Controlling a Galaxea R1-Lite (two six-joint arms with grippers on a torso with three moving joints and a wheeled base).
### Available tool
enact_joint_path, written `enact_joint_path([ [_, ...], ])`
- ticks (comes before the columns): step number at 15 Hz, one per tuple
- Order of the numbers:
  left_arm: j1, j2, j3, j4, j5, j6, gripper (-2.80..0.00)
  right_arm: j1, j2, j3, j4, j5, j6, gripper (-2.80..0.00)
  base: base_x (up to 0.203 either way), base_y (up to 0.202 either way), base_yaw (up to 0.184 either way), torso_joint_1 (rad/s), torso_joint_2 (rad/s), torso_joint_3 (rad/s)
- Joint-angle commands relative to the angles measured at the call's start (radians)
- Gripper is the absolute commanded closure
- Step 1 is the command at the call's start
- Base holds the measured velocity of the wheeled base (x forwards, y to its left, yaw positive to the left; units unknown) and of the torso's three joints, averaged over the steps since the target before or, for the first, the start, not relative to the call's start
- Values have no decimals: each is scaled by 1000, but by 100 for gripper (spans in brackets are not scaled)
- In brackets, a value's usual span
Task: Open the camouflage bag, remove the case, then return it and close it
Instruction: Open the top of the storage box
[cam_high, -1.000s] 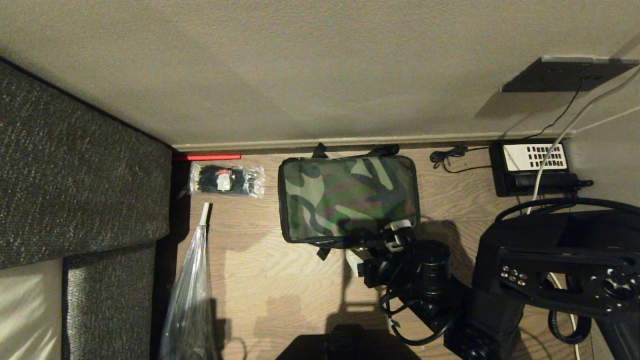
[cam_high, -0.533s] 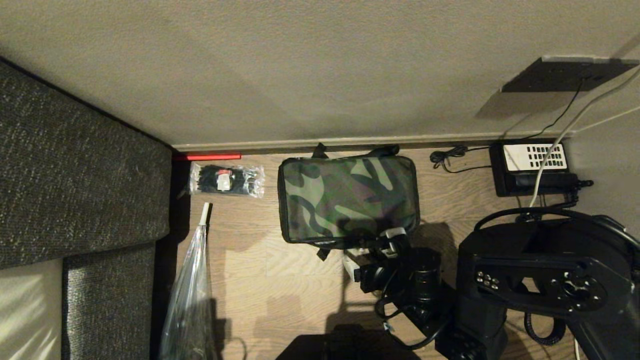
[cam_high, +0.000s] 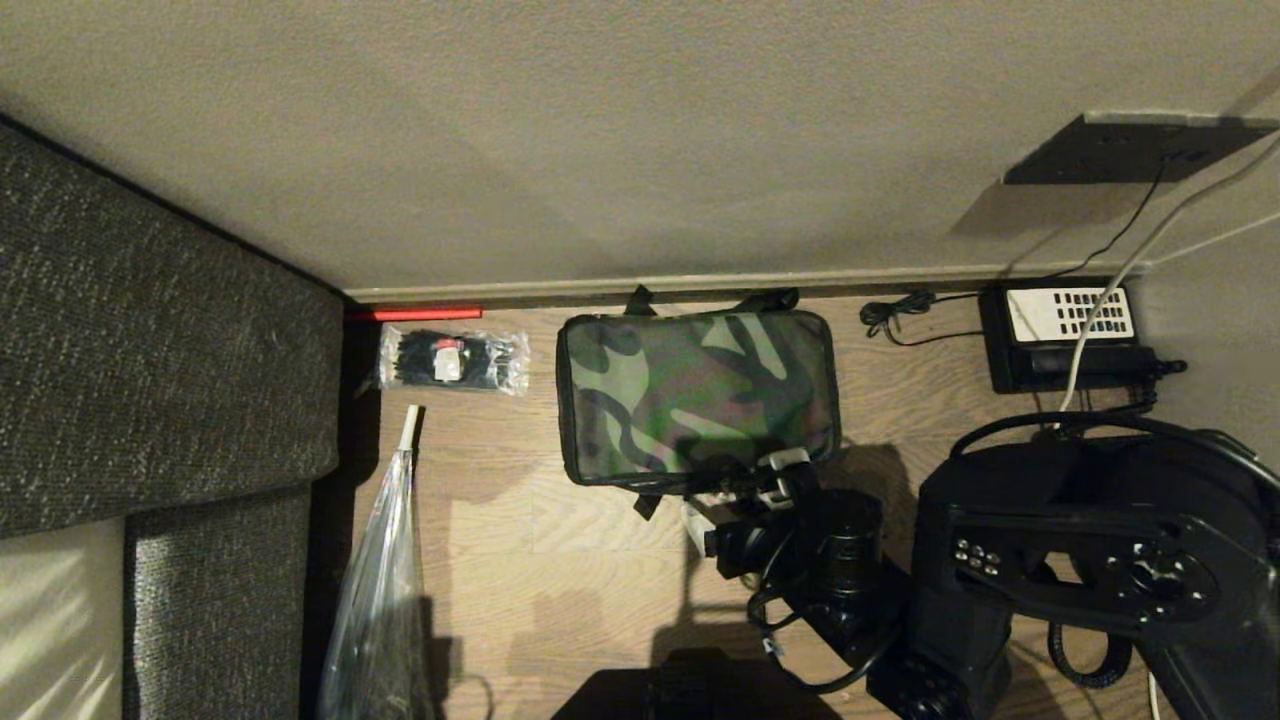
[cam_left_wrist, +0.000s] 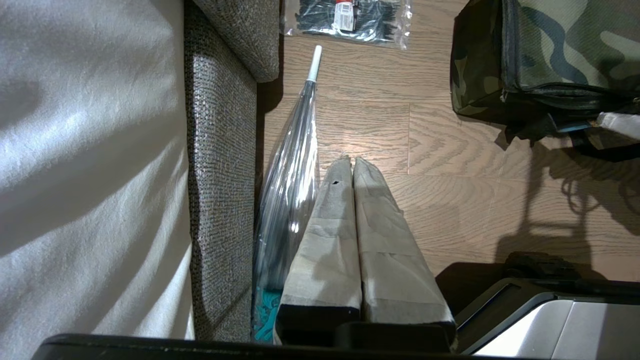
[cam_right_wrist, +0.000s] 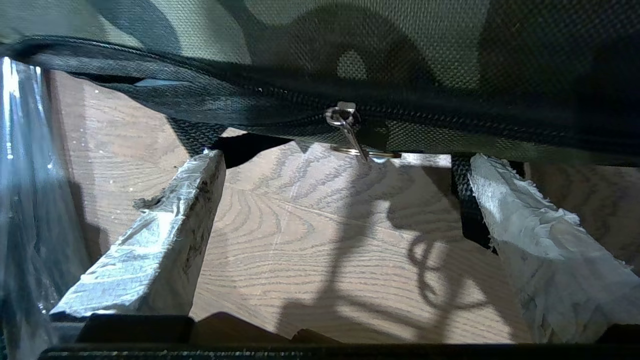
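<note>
Pretty sure I'm in somebody's home, a living room or a hotel-ish bedroom corner. I'm looking down at a wood-grain plank floor (cam_high: 560, 560) that meets a plain beige painted wall (cam_high: 600, 130) with a low skirting board (cam_high: 700, 285). On my left there's a dark grey woven fabric sofa (cam_high: 150, 340) with a cream cloth (cam_left_wrist: 85, 150) draped over it. A black desk telephone with a white keypad panel (cam_high: 1065, 335) sits on the floor by the wall, its cord running to a black wall socket plate (cam_high: 1130, 150). A folded clear plastic umbrella (cam_high: 385, 560) lies beside the sofa.
</note>
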Motion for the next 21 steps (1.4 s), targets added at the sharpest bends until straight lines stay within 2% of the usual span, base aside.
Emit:
enact_joint_path([
  [1, 0, -2, 3, 0, 0, 0, 0, 0, 19, -13, -10, -10, 0, -280, 0, 0, 0, 0, 0, 0],
  [14, 0, -2, 3, 0, 0, 0, 0, -1, 23, -22, -10, -28, 11, -280, 0, 0, 0, 0, 0, 0],
  [15, 0, -2, 3, 0, 0, 0, 0, -1, 22, -16, -10, -30, 18, 0, 0, 0, 0, 0, 0, 0],
  [21, 0, -2, 3, 0, 0, 0, 0, 0, 30, -25, -10, -32, 10, 0, 0, 0, 0, 0, 0, 0],
])
